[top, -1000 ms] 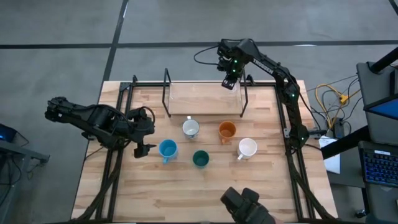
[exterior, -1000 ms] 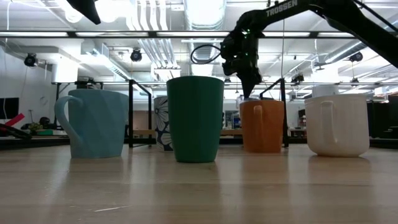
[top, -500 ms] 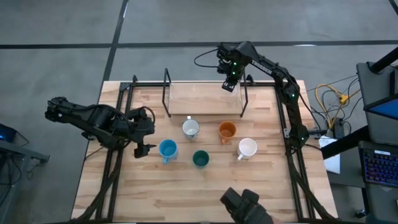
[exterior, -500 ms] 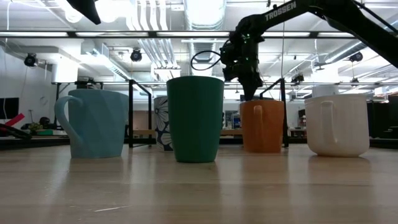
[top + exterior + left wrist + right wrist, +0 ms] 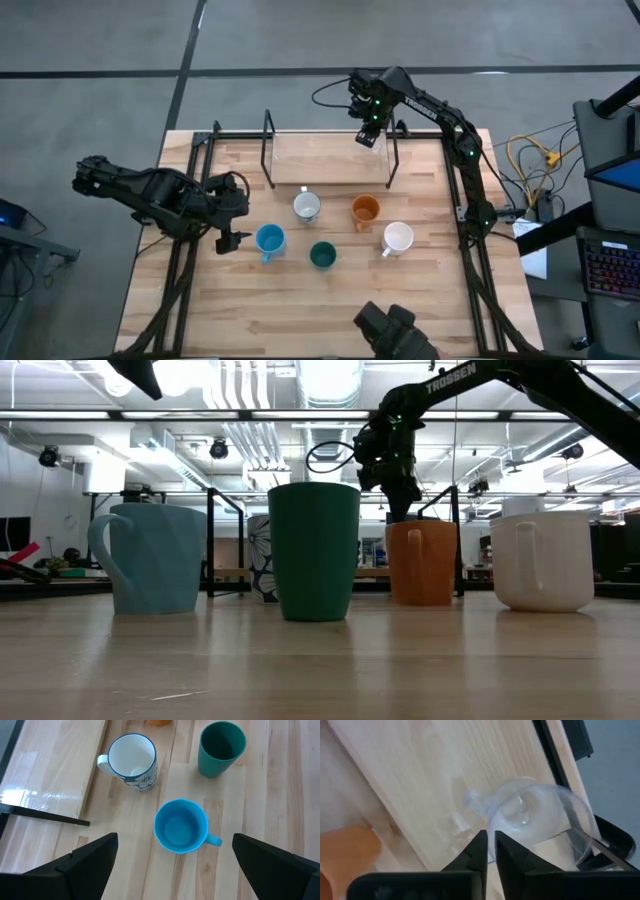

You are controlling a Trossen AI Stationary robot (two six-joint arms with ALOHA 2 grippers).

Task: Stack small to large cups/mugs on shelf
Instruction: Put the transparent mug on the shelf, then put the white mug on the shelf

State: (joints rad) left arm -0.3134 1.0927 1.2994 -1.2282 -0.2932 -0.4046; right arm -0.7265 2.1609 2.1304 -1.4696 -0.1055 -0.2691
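While the left gripper [image 5: 232, 240] waits spread wide beside the light blue mug [image 5: 269, 239], the high view shows the right gripper [image 5: 367, 137] over the right end of the shelf [image 5: 320, 157]. Across the low view, the teal, orange and white mugs stand untouched on the table. Seen from the right wrist, the fingers [image 5: 479, 851] pinch the rim of the clear glass [image 5: 540, 817] just above the plank, so placing the smallest piece seems in hand; next it must lower and let go.

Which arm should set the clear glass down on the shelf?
Right. The right gripper is shut on the clear glass over the shelf's right end. The left gripper is open beside the light blue mug, away from the shelf.
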